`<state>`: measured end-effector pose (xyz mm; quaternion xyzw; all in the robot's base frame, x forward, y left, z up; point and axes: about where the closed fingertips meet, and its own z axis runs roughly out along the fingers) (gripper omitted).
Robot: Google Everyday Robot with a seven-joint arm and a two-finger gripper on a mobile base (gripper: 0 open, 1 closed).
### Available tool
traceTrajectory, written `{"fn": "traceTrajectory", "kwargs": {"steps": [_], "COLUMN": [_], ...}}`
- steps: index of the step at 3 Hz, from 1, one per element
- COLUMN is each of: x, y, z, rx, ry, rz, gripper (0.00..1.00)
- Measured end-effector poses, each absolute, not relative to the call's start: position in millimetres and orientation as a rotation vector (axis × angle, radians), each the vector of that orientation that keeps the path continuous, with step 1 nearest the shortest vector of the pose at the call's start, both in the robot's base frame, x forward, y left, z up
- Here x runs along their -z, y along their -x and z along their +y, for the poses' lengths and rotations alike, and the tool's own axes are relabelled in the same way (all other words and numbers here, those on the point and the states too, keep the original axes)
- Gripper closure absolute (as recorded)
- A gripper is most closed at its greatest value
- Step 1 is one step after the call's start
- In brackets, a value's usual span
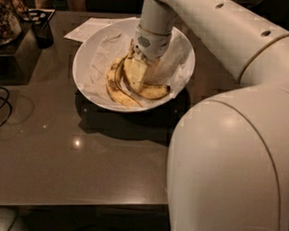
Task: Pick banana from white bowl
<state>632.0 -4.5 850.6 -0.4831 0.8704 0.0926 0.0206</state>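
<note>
Reaching into the wide, glossy, paper-lined white bowl (89, 49), the gripper (137, 78) sits near its centre; whether it is spread or closed cannot be told. The plump yellow banana (154, 92) lies just beside it at 5 o'clock.

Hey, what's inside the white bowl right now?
The white bowl is lined with crumpled white paper. On it lie a plumper banana and a thinner banana. The gripper is down among them and covers their upper ends, so what it touches cannot be seen.
</note>
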Motion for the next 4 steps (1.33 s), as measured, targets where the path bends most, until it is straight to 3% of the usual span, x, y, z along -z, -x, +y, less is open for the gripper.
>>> {"fn": "traceTrajectory", "kwargs": {"steps": [4], "x": [-910.4], "y": [-619.8], "z": [-3.2], "rx": [-0.214], "ry": [1.554], "rz": [2.553], "gripper": [1.0]}}
